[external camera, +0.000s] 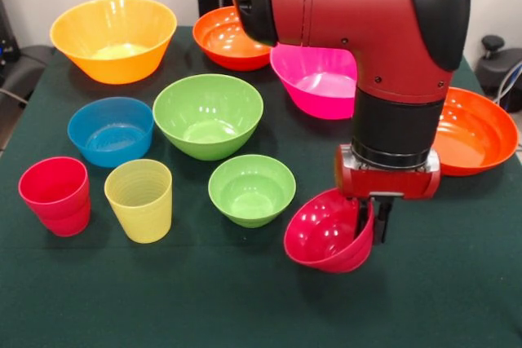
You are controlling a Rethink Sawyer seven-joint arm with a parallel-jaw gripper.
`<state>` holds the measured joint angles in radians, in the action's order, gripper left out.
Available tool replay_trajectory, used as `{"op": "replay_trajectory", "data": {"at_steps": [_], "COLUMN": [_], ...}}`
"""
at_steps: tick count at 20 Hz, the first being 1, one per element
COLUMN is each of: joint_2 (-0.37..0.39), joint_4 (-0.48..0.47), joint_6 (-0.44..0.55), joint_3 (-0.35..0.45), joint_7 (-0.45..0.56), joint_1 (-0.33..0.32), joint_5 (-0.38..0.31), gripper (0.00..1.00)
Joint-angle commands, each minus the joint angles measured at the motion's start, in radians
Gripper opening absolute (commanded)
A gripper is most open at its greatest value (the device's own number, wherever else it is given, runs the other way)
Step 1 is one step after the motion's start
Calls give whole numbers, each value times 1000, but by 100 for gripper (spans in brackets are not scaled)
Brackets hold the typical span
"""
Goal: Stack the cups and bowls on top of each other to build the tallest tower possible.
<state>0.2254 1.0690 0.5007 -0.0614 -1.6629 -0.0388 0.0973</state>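
Observation:
My gripper (371, 222) is shut on the rim of a red bowl (326, 232) and holds it tilted on its side, just above the table at the front right. A small light-green bowl (251, 190) sits to its left, apart from it. A larger green bowl (208, 115), a blue bowl (110, 130), a yellow-orange bowl (113, 38), an orange bowl (228, 38), a pink bowl (318, 81) and a second orange bowl (475, 129) stand singly. The red cup (55, 196) and yellow cup (139, 200) stand upright at the front left. No tower stands.
The dark green table cloth (245, 299) covers the whole table. The arm (359, 30) comes down over the right half and hides part of the pink bowl and the right orange bowl.

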Motion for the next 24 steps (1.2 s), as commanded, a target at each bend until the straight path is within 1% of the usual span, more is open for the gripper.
{"op": "replay_trajectory", "data": {"at_steps": [1,4,8,9,14,18,24], "joint_2": [-34,-31,-15,-18,-23,-15,-23], "joint_4": [-72,-94,-74,-85,-75,-39,-69], "joint_6": [225,264,273,285,292,275,320], "joint_3": [20,0,-12,-15,-50,-75,-99], "joint_7": [-149,-157,-161,-160,-156,-146,-134], "joint_1": [44,51,53,53,55,54,54], "joint_5": [17,14,6,7,-8,-23,-20], "gripper": [0,0,0,0,0,0,0]}}
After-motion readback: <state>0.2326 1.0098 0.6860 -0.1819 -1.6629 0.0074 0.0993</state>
